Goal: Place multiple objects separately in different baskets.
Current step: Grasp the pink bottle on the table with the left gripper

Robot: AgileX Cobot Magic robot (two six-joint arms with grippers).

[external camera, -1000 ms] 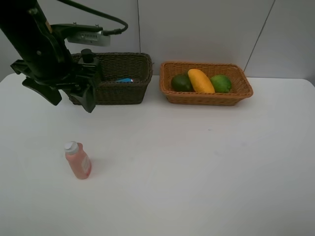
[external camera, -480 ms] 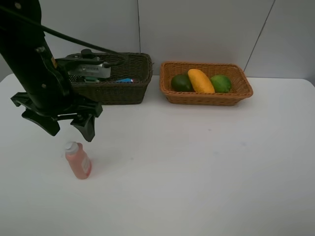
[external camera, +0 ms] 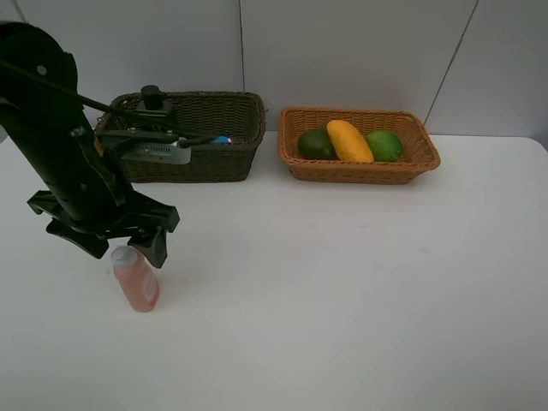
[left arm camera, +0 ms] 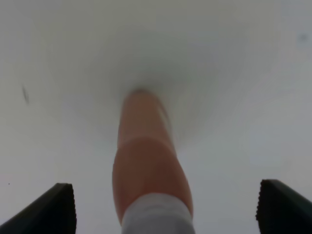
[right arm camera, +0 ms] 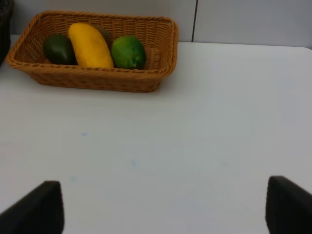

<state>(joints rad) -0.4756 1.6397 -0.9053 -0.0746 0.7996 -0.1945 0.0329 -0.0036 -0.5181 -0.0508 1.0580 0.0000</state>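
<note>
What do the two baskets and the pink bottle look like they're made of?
Dark basket and orange-tan basket: woven wicker or rattan by the look, matte, with the weave showing on walls and rims. Pink bottle: probably plastic, smooth, its body slightly see-through with a soft sheen, topped by an opaque white cap.

Woven wicker baskets [external camera: 360,145]; matt white table [external camera: 342,291]

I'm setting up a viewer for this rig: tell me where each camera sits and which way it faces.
Exterior high: above, looking down at the table; left arm shows.
Left wrist: on the left arm, facing the pink bottle between open fingertips.
Right wrist: low, facing the orange basket; fingertips show.
Shared: the mango in exterior and right wrist.
</note>
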